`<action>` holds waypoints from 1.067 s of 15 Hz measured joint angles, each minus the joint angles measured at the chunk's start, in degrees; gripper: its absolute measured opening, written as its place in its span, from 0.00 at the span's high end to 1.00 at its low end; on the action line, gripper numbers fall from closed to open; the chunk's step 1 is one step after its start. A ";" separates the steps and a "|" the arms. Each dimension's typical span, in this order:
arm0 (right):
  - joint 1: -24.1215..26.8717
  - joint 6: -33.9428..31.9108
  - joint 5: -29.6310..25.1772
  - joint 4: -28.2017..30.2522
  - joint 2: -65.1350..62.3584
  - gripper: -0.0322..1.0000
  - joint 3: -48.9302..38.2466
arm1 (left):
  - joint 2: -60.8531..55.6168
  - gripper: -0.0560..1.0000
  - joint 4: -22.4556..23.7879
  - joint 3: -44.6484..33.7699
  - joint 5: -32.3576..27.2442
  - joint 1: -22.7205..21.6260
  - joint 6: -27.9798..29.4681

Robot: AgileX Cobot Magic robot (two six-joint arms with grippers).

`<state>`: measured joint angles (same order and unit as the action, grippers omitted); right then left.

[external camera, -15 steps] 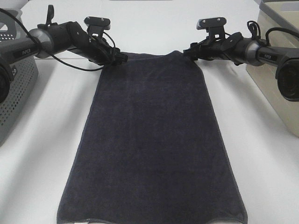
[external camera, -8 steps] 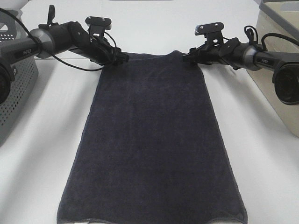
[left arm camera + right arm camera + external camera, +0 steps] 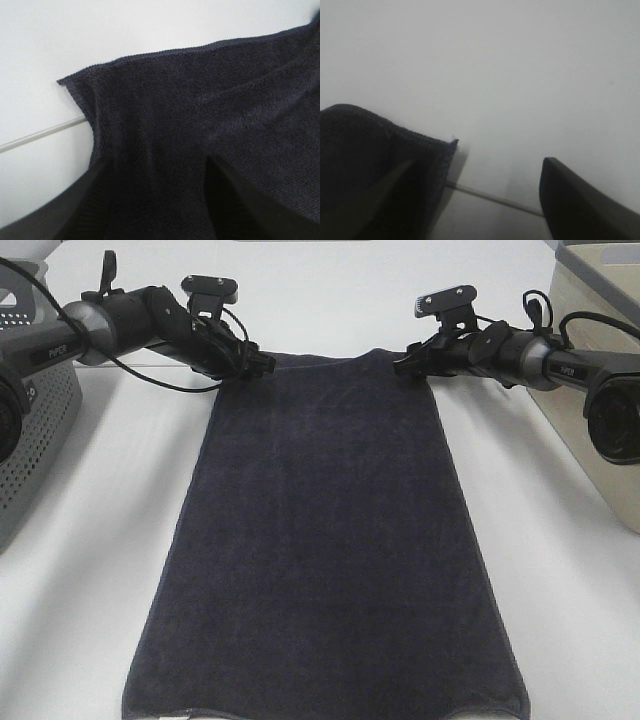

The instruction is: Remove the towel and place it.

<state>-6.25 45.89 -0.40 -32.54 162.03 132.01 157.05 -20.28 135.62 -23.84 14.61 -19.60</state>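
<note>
Exterior high: towel [image 3: 325, 550] flat on table [image 3: 560, 570] | left jaws parted over corner | right jaws released

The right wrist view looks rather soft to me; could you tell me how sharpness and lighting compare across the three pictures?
Exterior high view: evenly lit, sharp, the towel nearly featureless against the bright white table. Left wrist view: terry weave crisp, the near fingers blurred. Right wrist view: hazy and dim, with a faint shadow beside the towel's corner.
</note>
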 joint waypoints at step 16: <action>1.26 -0.74 -30.54 -4.47 -15.70 0.31 0.00 | -6.88 0.45 -1.49 0.00 -8.59 0.00 0.00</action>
<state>-4.98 45.15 -30.94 -37.01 146.33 132.01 150.17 -21.77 135.62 -32.43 14.61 -19.60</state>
